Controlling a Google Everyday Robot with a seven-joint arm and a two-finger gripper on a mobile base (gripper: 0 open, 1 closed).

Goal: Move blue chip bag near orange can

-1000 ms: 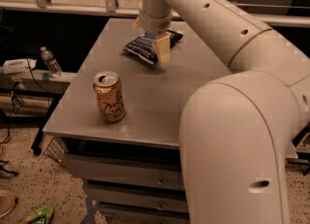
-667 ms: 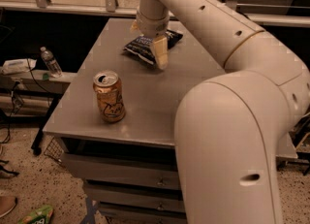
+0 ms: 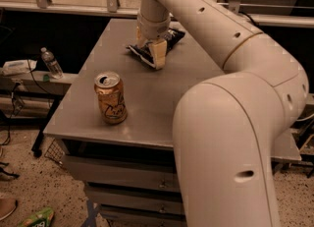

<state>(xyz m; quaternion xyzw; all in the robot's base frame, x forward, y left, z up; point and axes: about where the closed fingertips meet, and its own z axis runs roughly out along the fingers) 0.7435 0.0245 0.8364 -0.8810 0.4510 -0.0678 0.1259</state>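
The blue chip bag (image 3: 172, 36) lies crumpled on the far part of the grey table (image 3: 147, 113), its dark foil showing on both sides of the gripper. My gripper (image 3: 150, 49) points down onto the bag's left half, at table height, and hides the bag's middle. The orange can (image 3: 111, 98) stands upright near the table's front left, well in front of the bag and to the left of it.
My arm's large pale links (image 3: 230, 137) fill the right foreground and hide the table's right side. A water bottle (image 3: 51, 63) stands on a low shelf to the left. Drawers (image 3: 117, 172) sit under the table front.
The gripper has shifted slightly left over the chip bag. The bag and the can have stayed where they were.
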